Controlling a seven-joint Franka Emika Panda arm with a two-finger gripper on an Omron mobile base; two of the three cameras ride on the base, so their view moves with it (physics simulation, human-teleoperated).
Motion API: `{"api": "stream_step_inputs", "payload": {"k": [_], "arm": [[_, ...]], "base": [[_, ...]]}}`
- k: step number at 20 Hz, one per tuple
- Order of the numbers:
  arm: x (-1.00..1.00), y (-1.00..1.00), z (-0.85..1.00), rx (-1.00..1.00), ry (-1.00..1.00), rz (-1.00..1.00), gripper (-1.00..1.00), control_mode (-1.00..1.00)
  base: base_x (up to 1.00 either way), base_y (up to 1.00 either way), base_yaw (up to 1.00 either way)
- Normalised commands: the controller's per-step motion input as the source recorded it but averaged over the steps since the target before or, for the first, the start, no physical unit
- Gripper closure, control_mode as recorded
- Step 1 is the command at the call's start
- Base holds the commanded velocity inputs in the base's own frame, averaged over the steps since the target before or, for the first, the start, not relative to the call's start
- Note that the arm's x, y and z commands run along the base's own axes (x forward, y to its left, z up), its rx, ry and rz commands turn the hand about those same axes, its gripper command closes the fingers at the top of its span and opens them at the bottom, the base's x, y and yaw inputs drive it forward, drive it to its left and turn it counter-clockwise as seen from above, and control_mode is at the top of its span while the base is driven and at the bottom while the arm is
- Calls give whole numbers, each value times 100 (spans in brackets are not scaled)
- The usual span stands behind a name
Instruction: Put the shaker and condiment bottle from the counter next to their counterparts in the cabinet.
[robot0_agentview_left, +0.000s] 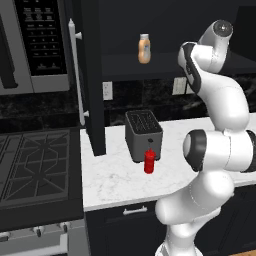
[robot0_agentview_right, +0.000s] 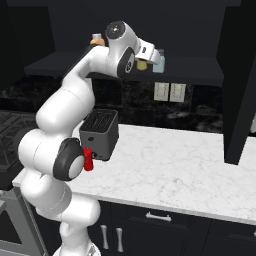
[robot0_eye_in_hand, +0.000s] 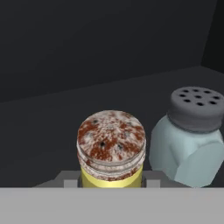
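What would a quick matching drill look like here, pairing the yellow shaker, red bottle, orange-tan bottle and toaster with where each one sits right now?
Things:
1. yellow shaker
2. red condiment bottle
3. orange-tan bottle
4. toaster

Places:
A. on the counter, right in front of the toaster
B. in the cabinet, beside the pale blue-grey shaker
C. on the counter, near the backsplash
D. on the cabinet shelf, apart from the shakers

Pairs: 1-B, 2-A, 3-D, 4-C

Black backsplash (robot0_agentview_left: 150, 95), stove (robot0_agentview_left: 35, 160), microwave (robot0_agentview_left: 32, 45).

Dim, flat rendering (cabinet interior darkest)
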Motion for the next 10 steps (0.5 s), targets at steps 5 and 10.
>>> {"api": "stream_step_inputs", "payload": {"k": [5, 10], "arm": [[6, 0, -2, 0, 0, 0, -100, -100], [-8, 0, 8, 1, 0, 0, -100, -100]], "base": [[0, 0, 0], [0, 0, 0]]}}
